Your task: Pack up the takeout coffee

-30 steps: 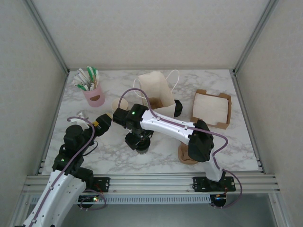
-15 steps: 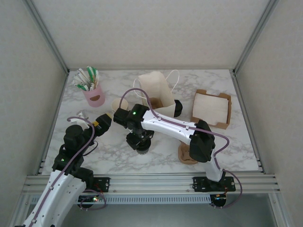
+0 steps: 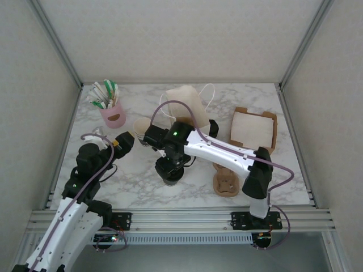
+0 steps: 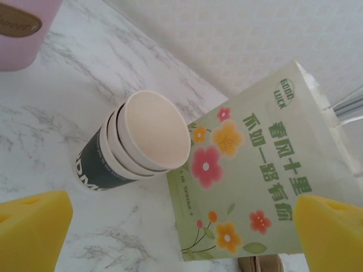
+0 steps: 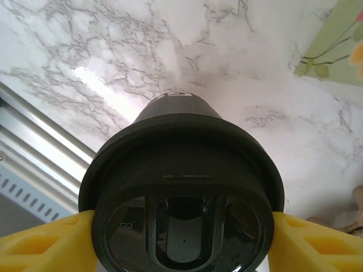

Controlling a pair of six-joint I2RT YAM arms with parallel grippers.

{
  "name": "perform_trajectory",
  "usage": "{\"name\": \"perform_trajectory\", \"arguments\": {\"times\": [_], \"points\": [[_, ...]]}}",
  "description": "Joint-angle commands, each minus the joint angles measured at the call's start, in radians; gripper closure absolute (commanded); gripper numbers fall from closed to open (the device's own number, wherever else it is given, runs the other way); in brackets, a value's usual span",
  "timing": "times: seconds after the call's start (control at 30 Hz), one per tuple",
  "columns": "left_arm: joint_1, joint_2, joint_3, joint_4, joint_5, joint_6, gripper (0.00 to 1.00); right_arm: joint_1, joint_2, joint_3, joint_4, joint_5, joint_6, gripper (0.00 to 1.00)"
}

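Grippers at work over a marble table (image 3: 283, 175): the right gripper (image 5: 181, 241) points straight down over the takeout coffee (image 5: 181, 170), its yellow fingertips (image 5: 48, 241) pressed against opposite sides of the round black lid, jaws partly closed and gripping it. In the overhead view the cup (image 3: 170, 177) sits under that gripper (image 3: 169, 167), left of the table's centre and nearer the near edge than the far one; whether its base rests on the marble cannot be told.

The left gripper (image 3: 122, 141) hangs near the left edge with its jaws spread as wide as they go and nothing between them. Its wrist camera frames both yellow fingertips (image 4: 34, 226) at the bottom corners of the picture, the gripper (image 4: 181, 226) aimed at a stack of lidless paper cups (image 4: 147, 141) that stands just beside a paper bag (image 4: 249, 170) printed with flowers.

From above, the bag (image 3: 187, 105) stands upright towards the far edge, about midway along it, handles up. A pink holder (image 3: 113, 114) full of sticks occupies the far left corner. A cardboard tray (image 3: 253, 129) lined with white paper lies by the right edge, a squat black cylinder (image 3: 213, 129) sits between it and the bag, and a brown cardboard piece (image 3: 226, 184) lies near the near edge, right of the coffee.
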Motion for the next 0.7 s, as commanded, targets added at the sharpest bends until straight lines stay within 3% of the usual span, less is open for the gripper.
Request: {"name": "perform_trajectory", "arguments": {"times": [0.0,0.67], "points": [[0.013,0.05,0.071,0.025,-0.007,0.048,0.0,-0.005,-0.068,0.021,-0.057,-0.025,0.025,0.29],[0.02,0.57,0.521,0.11,-0.031,0.097,0.01,-0.018,-0.222,0.279,-0.196,0.044,0.028,0.29]]}}
